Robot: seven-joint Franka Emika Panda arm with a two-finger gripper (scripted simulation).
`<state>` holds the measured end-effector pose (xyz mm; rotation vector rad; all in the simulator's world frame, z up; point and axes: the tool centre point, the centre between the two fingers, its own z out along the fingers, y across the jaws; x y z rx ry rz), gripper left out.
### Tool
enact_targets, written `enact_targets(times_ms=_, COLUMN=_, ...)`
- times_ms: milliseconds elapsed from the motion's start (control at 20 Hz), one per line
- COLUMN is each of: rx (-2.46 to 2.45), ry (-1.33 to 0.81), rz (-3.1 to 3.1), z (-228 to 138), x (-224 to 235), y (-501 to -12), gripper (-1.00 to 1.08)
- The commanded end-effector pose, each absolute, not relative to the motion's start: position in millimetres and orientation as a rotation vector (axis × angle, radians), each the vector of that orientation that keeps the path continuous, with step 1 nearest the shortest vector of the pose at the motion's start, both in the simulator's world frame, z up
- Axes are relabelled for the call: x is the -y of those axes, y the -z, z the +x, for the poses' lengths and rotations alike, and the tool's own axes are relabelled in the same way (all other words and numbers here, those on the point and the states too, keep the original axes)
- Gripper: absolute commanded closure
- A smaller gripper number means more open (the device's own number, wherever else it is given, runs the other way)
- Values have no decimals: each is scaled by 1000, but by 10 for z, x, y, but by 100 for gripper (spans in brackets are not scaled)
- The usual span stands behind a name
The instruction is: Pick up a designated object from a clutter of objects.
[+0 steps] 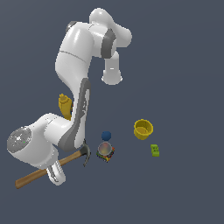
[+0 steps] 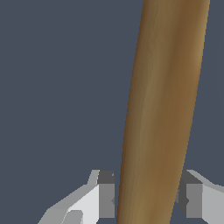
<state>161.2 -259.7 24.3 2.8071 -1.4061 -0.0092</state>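
1. Lying flat on the grey floor, the hammer (image 1: 43, 171) is found at the near left of the exterior view, its brown handle running from the near-left end up to the dark head (image 1: 85, 154) on the right.
2. In the wrist view the handle (image 2: 162, 113) is seen passing lengthwise between the two fingers, across the line on which they close.
3. The claw (image 2: 148, 199) is spread, one finger on each side of the handle; small gaps appear to remain, so no grip is judged to be made yet.
4. In the exterior view the claw (image 1: 56, 173) is set over the middle of the handle, well short of the head.
5. A squeeze across the handle is judged to be all that is needed before lifting.
6. Just right of the head a can (image 1: 105, 151) and a blue ball (image 1: 106, 135) are placed; a yellow cup (image 1: 143, 129) and green block (image 1: 155, 150) lie further right, and a yellow bottle (image 1: 64, 106) stands beyond the arm.
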Motion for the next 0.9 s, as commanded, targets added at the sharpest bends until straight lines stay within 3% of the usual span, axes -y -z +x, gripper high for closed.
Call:
enact_targets(times_ms=0, rx=1405, ry=3, rz=2809, z=1588, x=2528, y=-318, gripper=108)
enact_targets(times_ms=850, rx=1405, ry=3, rz=2811, z=1126, x=1737, y=-910, gripper=108)
